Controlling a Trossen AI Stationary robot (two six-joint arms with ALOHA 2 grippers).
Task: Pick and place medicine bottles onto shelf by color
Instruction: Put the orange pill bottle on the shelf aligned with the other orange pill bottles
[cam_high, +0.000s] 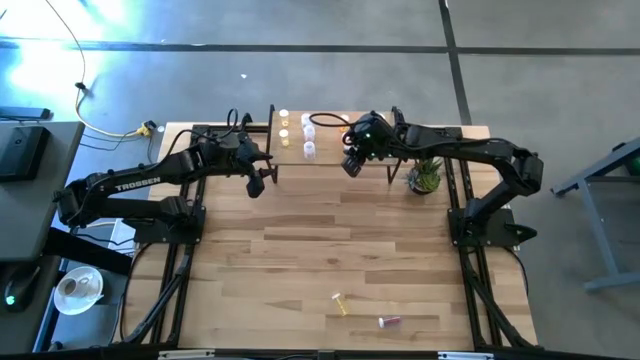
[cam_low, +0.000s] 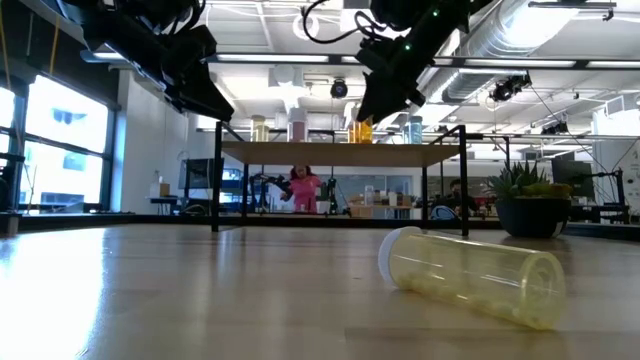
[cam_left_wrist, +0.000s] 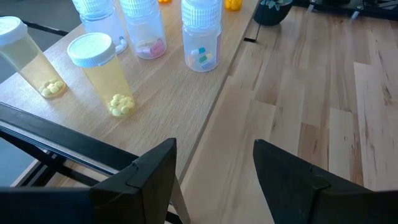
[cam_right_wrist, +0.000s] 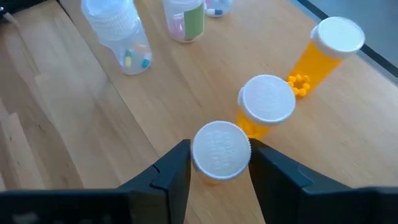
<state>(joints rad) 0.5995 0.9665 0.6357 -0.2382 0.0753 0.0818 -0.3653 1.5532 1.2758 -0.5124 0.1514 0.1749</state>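
Though hidden from above, right pincer (cam_right_wrist: 219, 163) clenched on orange bottle (cam_right_wrist: 221, 151); left pincer (cam_left_wrist: 214, 168) released.

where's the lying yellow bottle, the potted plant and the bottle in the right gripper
lying yellow bottle (cam_low: 470, 277), low view, on its clear body
potted plant (cam_high: 424, 178), high view, on its green leaves
orange bottle in the right gripper (cam_right_wrist: 221, 149), right wrist view, on its white cap

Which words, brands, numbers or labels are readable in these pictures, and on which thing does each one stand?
"TROSSEN": white letters on the left arm, read in the high view.
Green label on a clear bottle on the shelf: no print can be read.
The other medicine bottles show no readable text in any view.
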